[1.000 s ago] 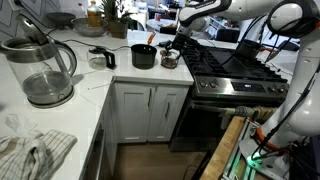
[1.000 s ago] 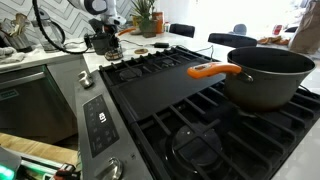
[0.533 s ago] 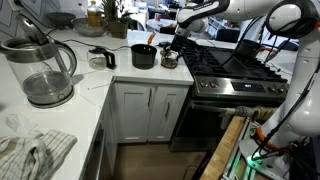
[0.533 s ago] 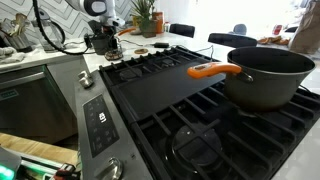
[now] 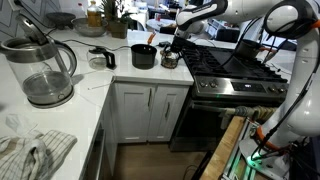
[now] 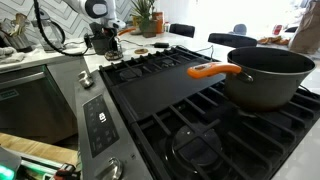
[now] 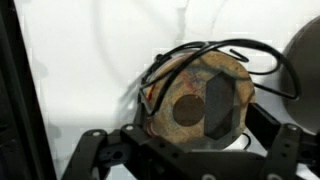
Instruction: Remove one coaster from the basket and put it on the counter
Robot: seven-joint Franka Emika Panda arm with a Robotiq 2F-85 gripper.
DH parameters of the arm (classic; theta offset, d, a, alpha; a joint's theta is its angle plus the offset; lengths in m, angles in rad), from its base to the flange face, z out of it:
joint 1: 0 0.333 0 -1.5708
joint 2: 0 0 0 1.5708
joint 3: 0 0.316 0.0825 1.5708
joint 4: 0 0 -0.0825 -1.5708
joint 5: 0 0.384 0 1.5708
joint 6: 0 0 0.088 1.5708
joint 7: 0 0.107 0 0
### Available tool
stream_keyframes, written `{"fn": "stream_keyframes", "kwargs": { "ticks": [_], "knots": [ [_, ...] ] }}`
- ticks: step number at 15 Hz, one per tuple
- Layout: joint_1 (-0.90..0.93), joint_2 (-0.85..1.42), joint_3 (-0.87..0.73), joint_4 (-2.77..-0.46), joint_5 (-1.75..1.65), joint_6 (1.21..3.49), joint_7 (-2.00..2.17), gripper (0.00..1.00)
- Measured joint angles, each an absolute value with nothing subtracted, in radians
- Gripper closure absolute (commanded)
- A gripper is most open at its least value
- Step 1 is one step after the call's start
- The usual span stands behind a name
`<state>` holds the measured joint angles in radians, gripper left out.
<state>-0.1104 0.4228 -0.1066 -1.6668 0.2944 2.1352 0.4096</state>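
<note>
**Table** [image 5: 100, 78]: white and L-shaped, over white cabinet doors. The black stove [image 5: 235, 68] butts against it on one side. In the wrist view, bare white table lies beyond the basket and to its stove side. That is your open room for setting down.

**Black pot** [image 5: 143, 57]: stands just beside the basket, on the side away from the stove. Its dark curve shows at the edge of the wrist view. Treat it as the tight side.

**Basket** [image 7: 150, 85]: a small round wire holder near the table's stove-side edge, sitting directly under the wrist camera. The stove's black border runs close along its other side, so the lane between pot and stove is narrow.

**Coaster** [image 7: 187, 108]: a pale, mottled brown disc lying flat inside the basket, with a small dark brown circle on it. It is not yet lifted. A dark upright piece just beside the dark circle I cannot identify.

**Pincer** [image 7: 190, 133]: spread as wide as it goes and holding nothing. It hovers above the basket, with a finger [image 7: 88, 150] out on each side.

**Step in hand**: lining up over the basket, before the grasp.

**Next move, as I judge it**:
- Come straight down.
- Get a finger edge under or around the top disc without catching the wire rim.
- Close, then lift clear of the rim.
- Carry the disc towards the bare white patch, away from the pot.

**Risk**: you may drag the whole basket, or take more than one disc.
</note>
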Motion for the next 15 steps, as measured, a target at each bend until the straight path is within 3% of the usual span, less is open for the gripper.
{"fn": "stream_keyframes", "kwargs": {
  "ticks": [15],
  "knots": [
    [-0.091,0.437,-0.103,-1.664,0.294,2.233,0.411,0.0]
  ]
}}
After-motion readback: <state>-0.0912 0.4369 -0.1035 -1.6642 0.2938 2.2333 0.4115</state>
